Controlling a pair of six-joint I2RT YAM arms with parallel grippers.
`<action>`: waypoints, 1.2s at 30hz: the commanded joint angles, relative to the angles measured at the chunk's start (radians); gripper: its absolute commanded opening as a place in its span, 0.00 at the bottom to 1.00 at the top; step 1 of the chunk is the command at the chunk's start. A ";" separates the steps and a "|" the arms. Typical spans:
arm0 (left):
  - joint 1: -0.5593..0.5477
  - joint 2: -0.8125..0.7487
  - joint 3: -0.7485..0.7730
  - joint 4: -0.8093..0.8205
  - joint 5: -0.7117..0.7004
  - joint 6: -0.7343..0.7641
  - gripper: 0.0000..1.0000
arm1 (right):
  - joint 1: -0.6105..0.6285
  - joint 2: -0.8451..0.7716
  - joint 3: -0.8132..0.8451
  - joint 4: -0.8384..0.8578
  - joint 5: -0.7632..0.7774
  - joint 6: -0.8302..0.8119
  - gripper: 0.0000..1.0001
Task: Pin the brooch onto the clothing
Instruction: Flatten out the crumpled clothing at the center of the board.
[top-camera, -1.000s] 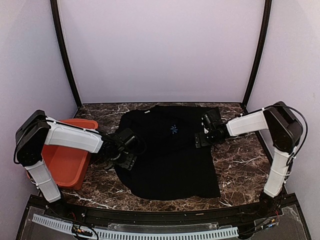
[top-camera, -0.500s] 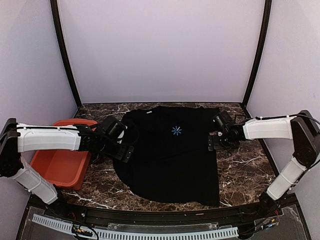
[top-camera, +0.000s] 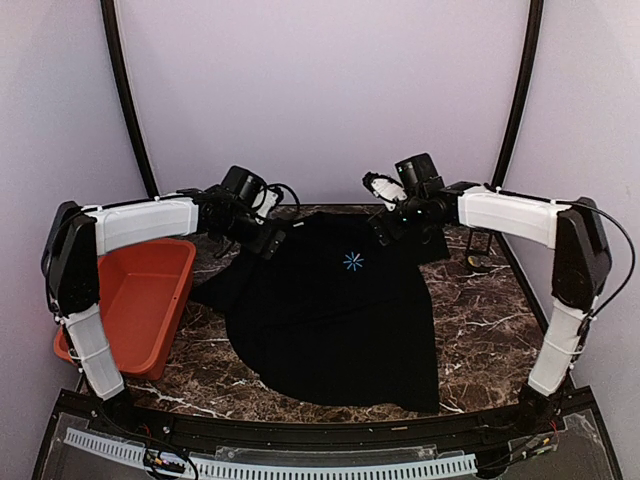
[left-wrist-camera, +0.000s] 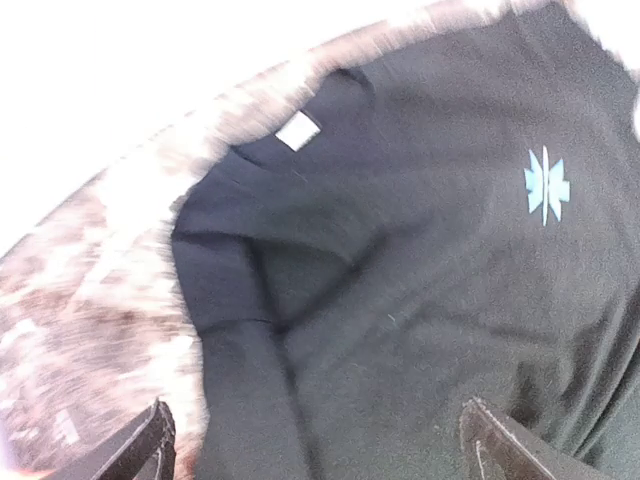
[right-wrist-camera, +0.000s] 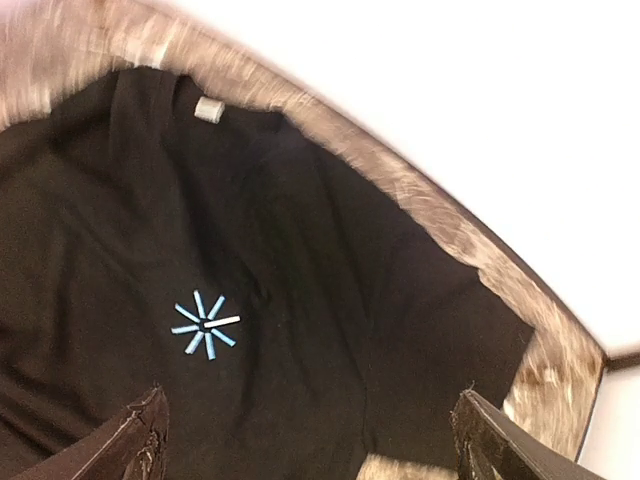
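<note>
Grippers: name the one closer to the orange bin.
The left gripper; the orange bin sits beside its arm, while the right gripper hangs over the black T-shirt.

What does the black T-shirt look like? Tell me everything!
The T-shirt is plain black, soft cloth with short sleeves. It lies spread flat, front up, on the marble table, collar toward the back wall. A small blue starburst print sits on its chest, and a white label shows inside the collar.
</note>
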 joint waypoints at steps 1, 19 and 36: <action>0.012 0.089 0.035 -0.019 0.183 0.196 0.99 | -0.002 0.188 0.128 -0.111 -0.132 -0.339 0.97; 0.035 0.252 0.071 -0.074 0.101 0.145 0.99 | -0.115 0.587 0.508 -0.126 -0.188 -0.600 0.92; 0.039 0.380 0.120 -0.078 0.015 0.150 0.88 | -0.135 0.705 0.578 -0.136 -0.287 -0.496 0.81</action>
